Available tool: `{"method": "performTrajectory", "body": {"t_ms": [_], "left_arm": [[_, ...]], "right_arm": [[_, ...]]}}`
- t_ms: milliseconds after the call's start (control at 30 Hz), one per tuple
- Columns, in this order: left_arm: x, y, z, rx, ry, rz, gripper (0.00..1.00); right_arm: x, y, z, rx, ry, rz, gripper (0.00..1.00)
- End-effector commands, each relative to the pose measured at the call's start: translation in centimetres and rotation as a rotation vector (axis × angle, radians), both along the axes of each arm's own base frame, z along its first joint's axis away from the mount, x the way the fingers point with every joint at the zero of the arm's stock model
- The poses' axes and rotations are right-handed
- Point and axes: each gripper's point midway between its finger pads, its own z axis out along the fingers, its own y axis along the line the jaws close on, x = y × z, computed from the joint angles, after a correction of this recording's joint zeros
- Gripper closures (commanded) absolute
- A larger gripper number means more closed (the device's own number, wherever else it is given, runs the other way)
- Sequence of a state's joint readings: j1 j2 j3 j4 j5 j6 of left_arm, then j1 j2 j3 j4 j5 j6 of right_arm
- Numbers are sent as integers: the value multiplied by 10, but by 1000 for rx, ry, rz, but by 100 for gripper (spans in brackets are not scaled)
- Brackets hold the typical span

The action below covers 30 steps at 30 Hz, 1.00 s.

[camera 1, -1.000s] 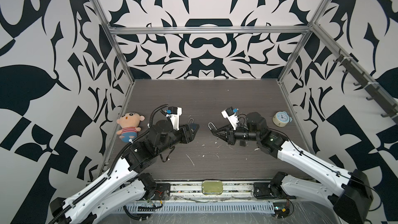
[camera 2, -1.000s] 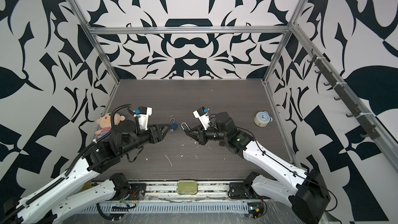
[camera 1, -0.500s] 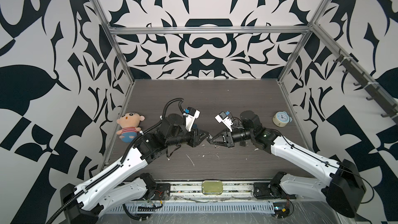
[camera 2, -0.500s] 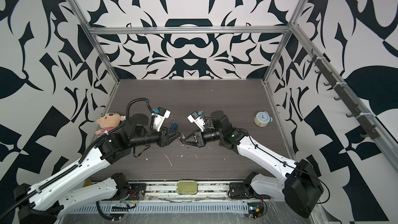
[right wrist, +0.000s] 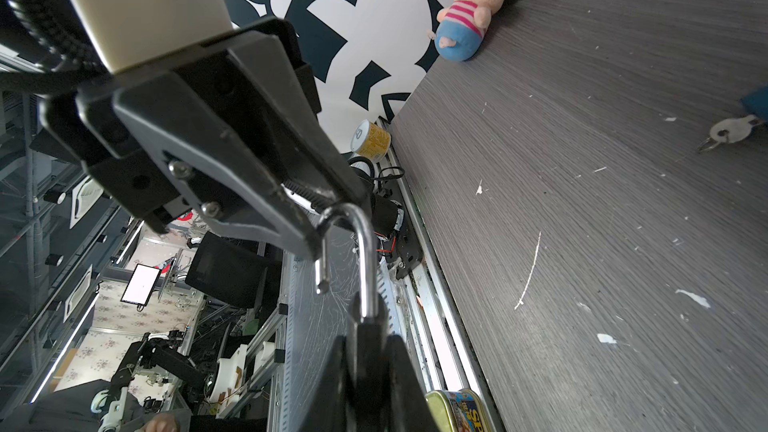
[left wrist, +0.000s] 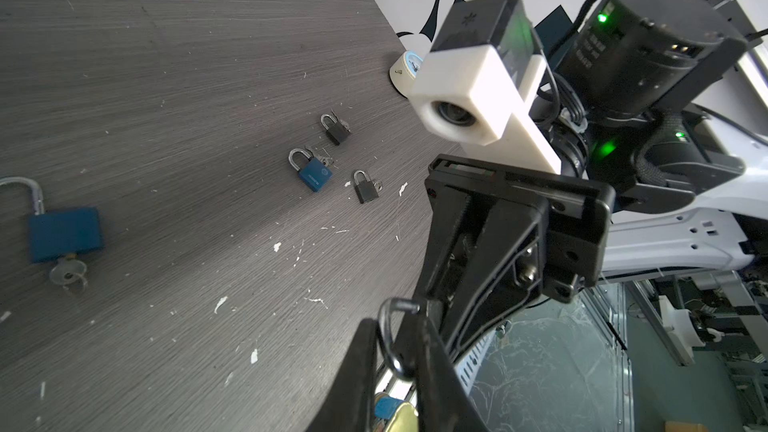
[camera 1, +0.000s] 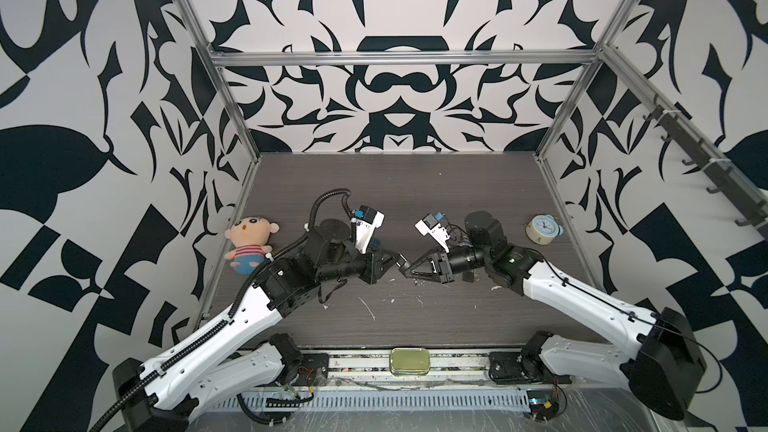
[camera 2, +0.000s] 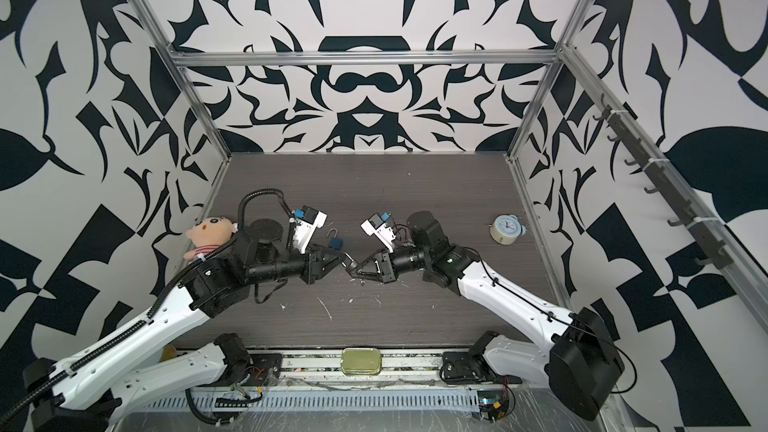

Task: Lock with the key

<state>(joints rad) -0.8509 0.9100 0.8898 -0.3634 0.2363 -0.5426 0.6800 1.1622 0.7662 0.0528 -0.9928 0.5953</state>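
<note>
Right claw (right wrist: 368,351) clamps padlock (right wrist: 367,332) body; left claw (left wrist: 397,334) pinches its open shackle (right wrist: 368,259) ahead: align free leg, push straight.

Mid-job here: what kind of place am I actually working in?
Most likely a robotics lab test cell: a wood-grain table boxed in by black-and-white patterned panels on aluminium framing, with other rigs and a lit monitor visible beyond it in the right wrist view.
</note>
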Motion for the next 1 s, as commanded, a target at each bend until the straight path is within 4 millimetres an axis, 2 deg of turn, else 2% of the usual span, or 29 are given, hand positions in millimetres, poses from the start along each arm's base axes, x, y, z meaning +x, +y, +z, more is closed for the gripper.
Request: {"method": "performTrajectory", "body": {"t_ms": [0,100,200,267,400,667,833,967], "left_arm": [[-5,0,3,-19,-10,-24,80],[-4,1,2,-19,-10,-18,77],[-4,1,2,-24,-9,-20,77],[-4,0,3,-32,-9,-22,82],[-3,1,1,-32,-3,-21,100],[-5,1,-4,-42,8,-34,100],[-9,-4,-6,-51,41,-63,100],[-10,-5,-5,-55,55,-69,100]], "right_arm": [[3,4,37,89,-90,19,100],[2,4,38,93,-90,23,100],[2,4,39,99,-87,28,100],[1,4,41,107,-84,33,100],[-2,5,47,135,-72,47,100],[-7,3,62,195,-53,62,100],[-5,1,63,180,-78,31,100],[0,0,56,135,-100,-4,100]]}}
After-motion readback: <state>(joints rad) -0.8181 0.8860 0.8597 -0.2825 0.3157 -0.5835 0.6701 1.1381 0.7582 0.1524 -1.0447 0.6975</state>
